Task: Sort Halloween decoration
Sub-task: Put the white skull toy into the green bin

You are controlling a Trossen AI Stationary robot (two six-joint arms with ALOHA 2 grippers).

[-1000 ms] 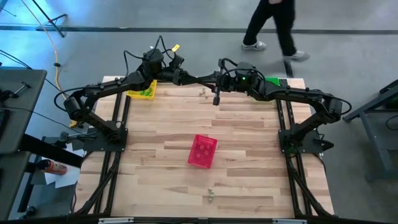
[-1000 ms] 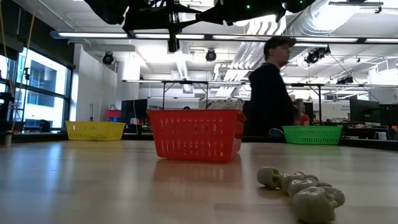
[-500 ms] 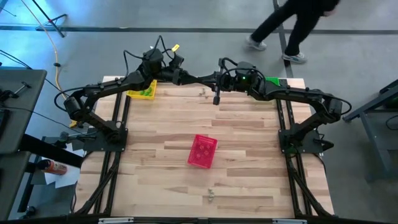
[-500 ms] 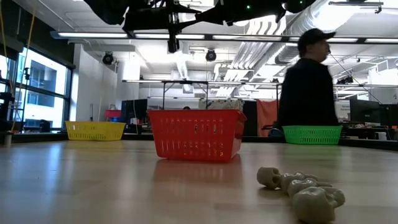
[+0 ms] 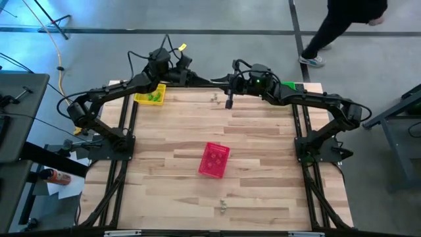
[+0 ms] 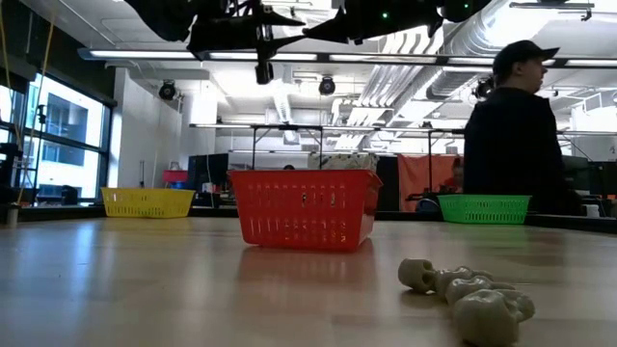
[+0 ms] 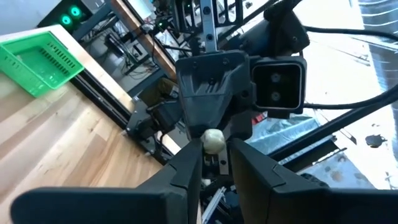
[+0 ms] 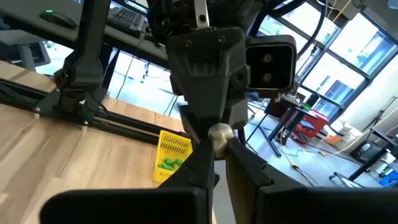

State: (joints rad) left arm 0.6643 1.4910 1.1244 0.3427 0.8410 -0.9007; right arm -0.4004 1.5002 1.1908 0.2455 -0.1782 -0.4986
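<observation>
Worktop (image 5: pixel 263 151) far edge, aloft: my left claw (image 7: pixel 214 149) grips the pale trinket (image 7: pixel 213 140); my right claw (image 8: pixel 219 144) has just narrowed onto it; handover under way, I judge.

No readable txt, labels, brands or nos. on anything in view.

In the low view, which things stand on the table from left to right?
Yellow basket → red basket → pale skull-shaped trinkets, lying nearest the camera → green basket.
</observation>
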